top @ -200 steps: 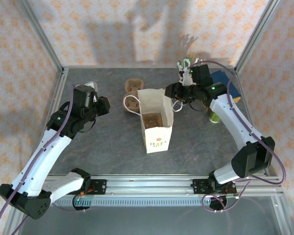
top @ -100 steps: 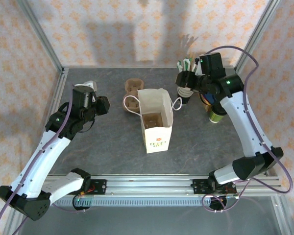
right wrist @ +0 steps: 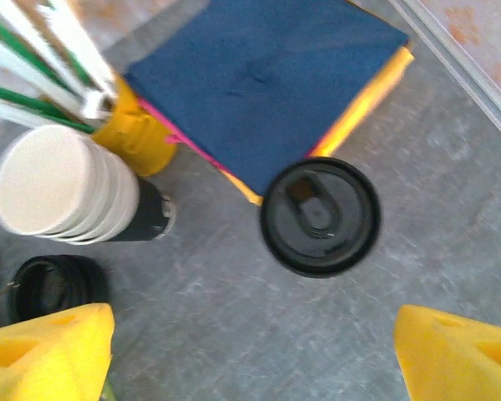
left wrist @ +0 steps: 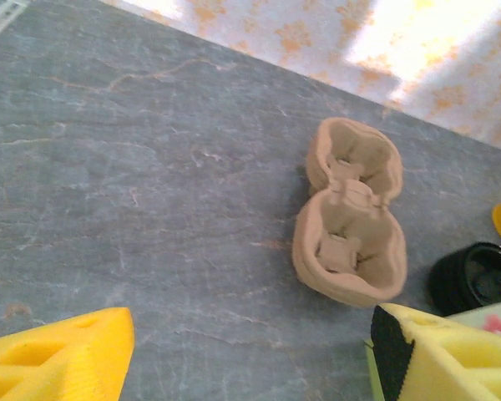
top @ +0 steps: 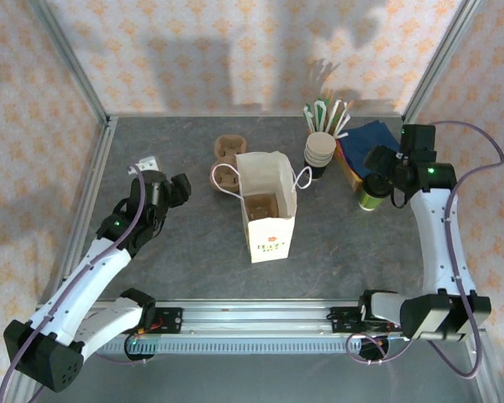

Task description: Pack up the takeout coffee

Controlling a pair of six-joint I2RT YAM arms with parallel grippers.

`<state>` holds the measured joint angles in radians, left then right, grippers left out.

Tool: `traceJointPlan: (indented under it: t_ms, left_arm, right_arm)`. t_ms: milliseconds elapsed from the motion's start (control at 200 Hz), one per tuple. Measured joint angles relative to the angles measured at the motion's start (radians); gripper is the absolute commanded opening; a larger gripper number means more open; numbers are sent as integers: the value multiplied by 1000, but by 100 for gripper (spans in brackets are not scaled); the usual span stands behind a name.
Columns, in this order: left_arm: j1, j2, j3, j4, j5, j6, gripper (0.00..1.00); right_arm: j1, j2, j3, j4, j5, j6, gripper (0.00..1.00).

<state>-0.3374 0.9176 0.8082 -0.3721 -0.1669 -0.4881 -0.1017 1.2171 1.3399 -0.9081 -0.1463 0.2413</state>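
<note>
The lidded takeout coffee (right wrist: 320,215) stood upright on the grey table (right wrist: 451,251), right of centre in the right wrist view, touching the lower edge of the blue napkin stack (right wrist: 263,83). The right gripper (right wrist: 250,355) hung near it, jaws spread wide and empty, the cup above the gap between its yellow pads (right wrist: 46,351). The left gripper (left wrist: 250,359) gaped too, near the pulp cup carrier (left wrist: 351,221).

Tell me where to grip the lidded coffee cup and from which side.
Probably best: take the lidded coffee cup by its round wall just below the lid, pinched from opposite sides. It stands upright and the napkin stack crowds its far side, so come from the bare table nearer the arm bases. The open right claw hangs above it.
</note>
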Motion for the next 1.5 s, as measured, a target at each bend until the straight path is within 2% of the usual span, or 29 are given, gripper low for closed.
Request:
traceJointPlan:
  t_ms: [130,526,846,1497]
  left_arm:
    - [0,-25,-101,84,-26,-5,78]
    - [0,-50,-271,258,-21,-72,86]
    - [0,-80,-330,306,-20,-87,88]
    - [0,-83,-359,363,32,-88,88]
  right_arm:
    - [-71,33,-25,0,-19,-18,92]
    - [-73,186,-29,20,-51,-58,94]
    - [-73,329,-29,20,-26,-106,93]
    - [-73,413,55,7,-44,-138,87]
